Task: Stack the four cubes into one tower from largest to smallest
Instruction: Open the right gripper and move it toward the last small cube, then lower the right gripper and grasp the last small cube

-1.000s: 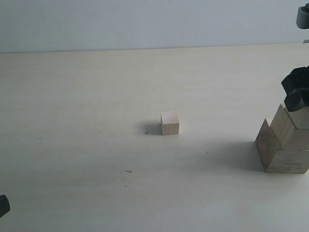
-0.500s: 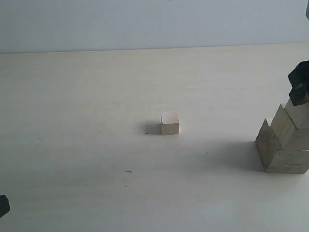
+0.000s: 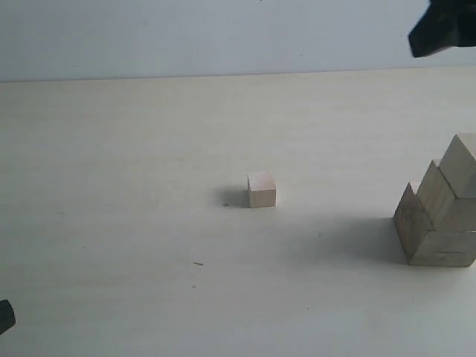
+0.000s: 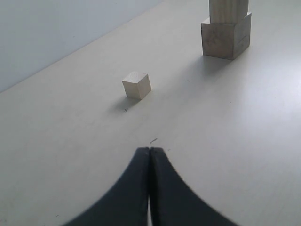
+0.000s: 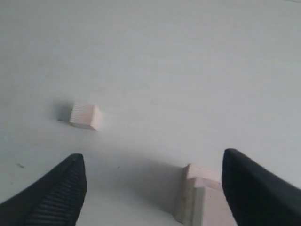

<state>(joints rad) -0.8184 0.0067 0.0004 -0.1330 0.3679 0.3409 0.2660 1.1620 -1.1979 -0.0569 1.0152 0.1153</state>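
Three pale wooden cubes stand as a stepped tower [image 3: 439, 223] at the table's right edge, the biggest at the bottom. The smallest cube [image 3: 262, 190] sits alone near the middle of the table. My right gripper [image 3: 439, 30] hangs high above the tower, apart from it. In the right wrist view the right gripper [image 5: 154, 155] is open and holds nothing, with the tower [image 5: 200, 197] and the small cube [image 5: 84, 116] far below. My left gripper [image 4: 149, 150] is shut and empty, low at the near left corner [image 3: 4, 316], with the small cube [image 4: 137, 85] and tower [image 4: 226, 35] beyond it.
The pale table [image 3: 149, 149] runs back to a plain light wall [image 3: 186, 37]. A few small dark specks [image 3: 198, 263] mark the surface in front of the small cube.
My right gripper has risen from the top cube of the tower to high above it, leaving that cube in place. The left gripper and the small cube have not moved.
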